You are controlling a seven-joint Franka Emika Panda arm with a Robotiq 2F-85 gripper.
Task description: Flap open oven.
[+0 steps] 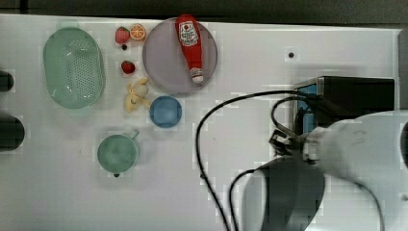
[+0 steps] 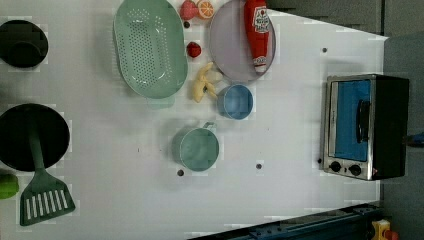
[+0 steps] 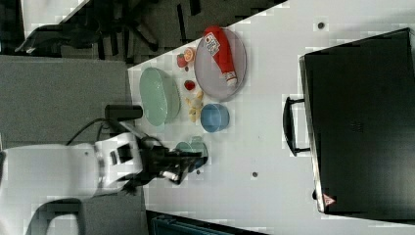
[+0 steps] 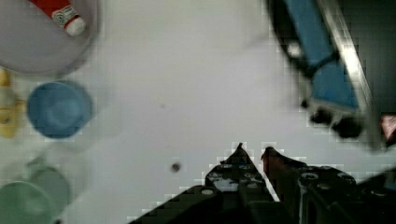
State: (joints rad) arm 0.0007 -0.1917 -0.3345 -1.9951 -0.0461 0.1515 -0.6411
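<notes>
You have not yet begun the real work: the toaster oven [image 2: 365,126] stands at the left view's right edge of the white table [image 2: 280,200], and its blue glass door [image 2: 352,120] is shut, the black bar handle [image 2: 363,121] untouched. Your gripper [image 4: 252,150] hangs above bare table near the oven's knobs [image 4: 336,122], fingertips almost together and holding nothing. You must reach the handle and pull the door down.

Oven [image 2: 365,126] at left view's right, bottle [image 2: 256,32] on plate [image 2: 225,50], bowl [image 2: 235,101] btwn plate & cup [image 2: 199,149]
</notes>
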